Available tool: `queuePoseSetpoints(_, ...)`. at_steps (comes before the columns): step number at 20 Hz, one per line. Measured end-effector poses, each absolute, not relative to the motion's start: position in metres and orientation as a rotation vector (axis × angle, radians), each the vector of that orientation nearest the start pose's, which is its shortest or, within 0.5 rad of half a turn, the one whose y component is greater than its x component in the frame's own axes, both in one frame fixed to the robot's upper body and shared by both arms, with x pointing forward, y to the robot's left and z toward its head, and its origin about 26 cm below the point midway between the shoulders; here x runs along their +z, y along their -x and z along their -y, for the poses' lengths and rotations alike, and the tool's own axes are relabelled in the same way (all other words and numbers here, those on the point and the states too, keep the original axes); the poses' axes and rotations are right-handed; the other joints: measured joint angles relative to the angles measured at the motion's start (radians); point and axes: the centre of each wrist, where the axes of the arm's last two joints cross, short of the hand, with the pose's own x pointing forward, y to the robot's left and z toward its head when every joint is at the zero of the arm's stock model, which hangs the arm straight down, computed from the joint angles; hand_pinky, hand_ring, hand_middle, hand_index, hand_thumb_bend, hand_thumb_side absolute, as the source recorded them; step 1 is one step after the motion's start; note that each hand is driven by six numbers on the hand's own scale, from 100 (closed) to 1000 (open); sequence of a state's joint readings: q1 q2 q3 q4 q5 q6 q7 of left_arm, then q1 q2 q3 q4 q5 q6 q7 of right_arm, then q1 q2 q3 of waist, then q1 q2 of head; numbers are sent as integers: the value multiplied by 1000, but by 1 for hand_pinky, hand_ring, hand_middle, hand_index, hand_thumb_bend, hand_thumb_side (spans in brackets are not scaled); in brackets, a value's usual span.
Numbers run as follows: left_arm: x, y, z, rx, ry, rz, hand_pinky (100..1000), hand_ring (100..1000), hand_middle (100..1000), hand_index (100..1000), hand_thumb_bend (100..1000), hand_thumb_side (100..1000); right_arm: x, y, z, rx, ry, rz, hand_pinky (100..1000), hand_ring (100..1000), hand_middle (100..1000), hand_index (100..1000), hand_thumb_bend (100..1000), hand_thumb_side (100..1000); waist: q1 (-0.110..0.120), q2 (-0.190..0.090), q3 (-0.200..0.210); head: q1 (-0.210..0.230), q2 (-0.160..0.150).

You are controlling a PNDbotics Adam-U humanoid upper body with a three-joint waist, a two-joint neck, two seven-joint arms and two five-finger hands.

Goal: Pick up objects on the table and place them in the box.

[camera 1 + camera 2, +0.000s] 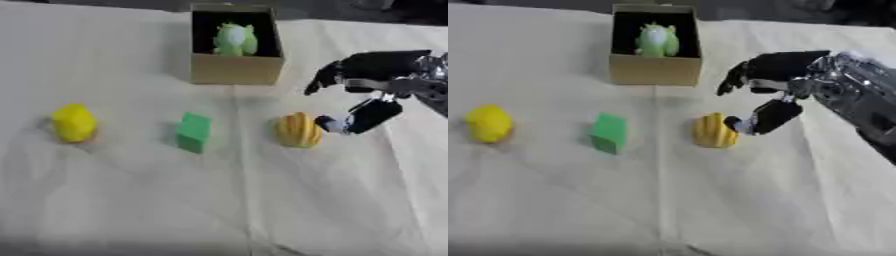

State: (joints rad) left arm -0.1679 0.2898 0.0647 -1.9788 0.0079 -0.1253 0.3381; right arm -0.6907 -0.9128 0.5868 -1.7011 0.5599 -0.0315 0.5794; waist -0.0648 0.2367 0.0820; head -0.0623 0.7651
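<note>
Right hand (pixel 773 95) is hovering open, holding nothing, thumb just beside the orange toy (pixel 297 130) lying mid-table toward the right edge (box (pixel 236 69) at far edge), so a clumsy closing risks knocking it away.

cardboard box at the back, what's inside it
Inside the open brown cardboard box sits one pale green toy figure, upright against a dark interior. The front wall hides the floor and the toy's base, so anything lying low there cannot be seen.

Bare cloth (pixel 131 200) is lying open across the frame's lower half; mid-frame, a yellow toy (pixel 73 122), green block (pixel 193 131) and orange object (pixel 297 130) are standing spaced apart.
</note>
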Motion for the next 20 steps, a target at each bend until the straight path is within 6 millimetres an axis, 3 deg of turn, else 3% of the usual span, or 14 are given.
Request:
queuePoseSetpoints(9, 161, -288, -285, 100, -373, 2295, 901, 742, 765, 863, 329, 633, 217, -352, 254, 2002, 709, 1254, 828, 800, 774, 866, 170, 672, 0, 0, 1, 0, 0)
queuePoseSetpoints(20, 160, -288, -283, 110, -364, 2293, 903, 741, 765, 861, 324, 637, 204, -361, 248, 1989, 686, 1214, 832, 807, 781, 870, 223, 640, 0, 5, 5, 0, 0)
